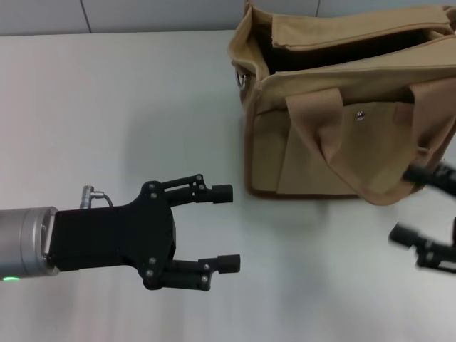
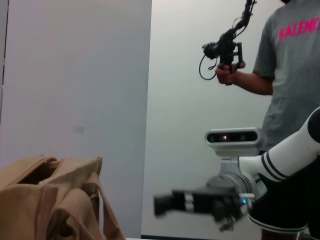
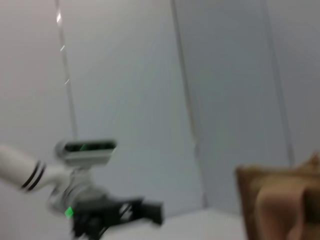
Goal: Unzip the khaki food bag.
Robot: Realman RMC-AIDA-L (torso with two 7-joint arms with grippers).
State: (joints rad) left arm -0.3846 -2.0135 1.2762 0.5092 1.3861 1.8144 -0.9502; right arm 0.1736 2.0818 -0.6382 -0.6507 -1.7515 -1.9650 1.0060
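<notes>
The khaki food bag (image 1: 342, 107) stands on the white table at the far right in the head view, its top gaping open and one wide handle hanging down its front by the silver snap (image 1: 360, 113). It also shows in the left wrist view (image 2: 50, 200) and the right wrist view (image 3: 280, 200). My left gripper (image 1: 226, 228) is open and empty, hovering over the table to the left of the bag. My right gripper (image 1: 420, 206) is open and empty at the right edge, just in front of the bag's lower right corner.
The white table (image 1: 107, 121) stretches left of the bag. A person in a grey shirt (image 2: 290, 75) holding a camera rig stands beyond the table in the left wrist view. Grey walls lie behind.
</notes>
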